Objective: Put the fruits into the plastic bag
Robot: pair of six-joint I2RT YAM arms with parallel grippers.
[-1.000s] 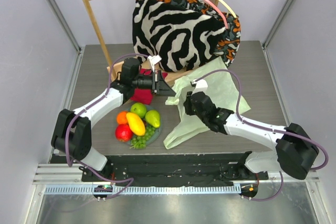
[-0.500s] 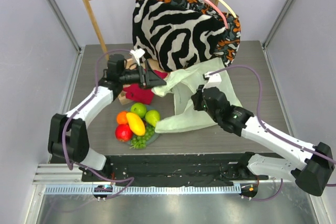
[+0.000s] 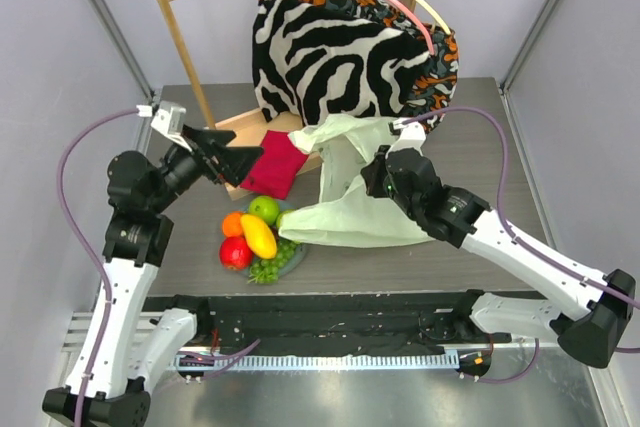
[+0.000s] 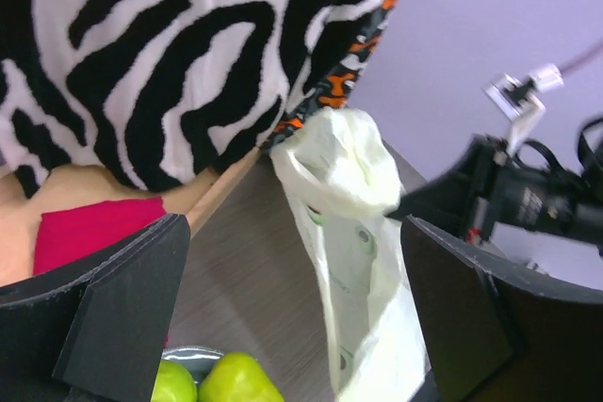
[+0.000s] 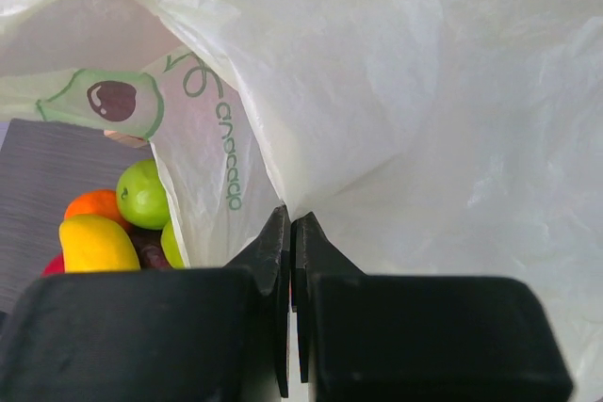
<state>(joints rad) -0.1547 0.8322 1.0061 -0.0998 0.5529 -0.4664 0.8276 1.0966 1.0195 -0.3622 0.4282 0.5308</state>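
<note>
Beside the fruits [image 3: 258, 237], the right gripper [image 5: 292, 228], pinching the bag [image 3: 350, 217], should hold its mouth up and wide while the spread, empty left gripper [image 3: 248, 159] fetches one fruit.

Grey table [image 3: 500, 157] carries a round plate [image 3: 299, 259]; the plastic bag [image 3: 370, 219] rests just beside; wooden rack [image 3: 184, 45] behind

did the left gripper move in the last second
Yes. The left gripper has drawn back leftward, from the right side of the red cloth to its left edge, away from the plastic bag, and its jaws now stand open.
</note>
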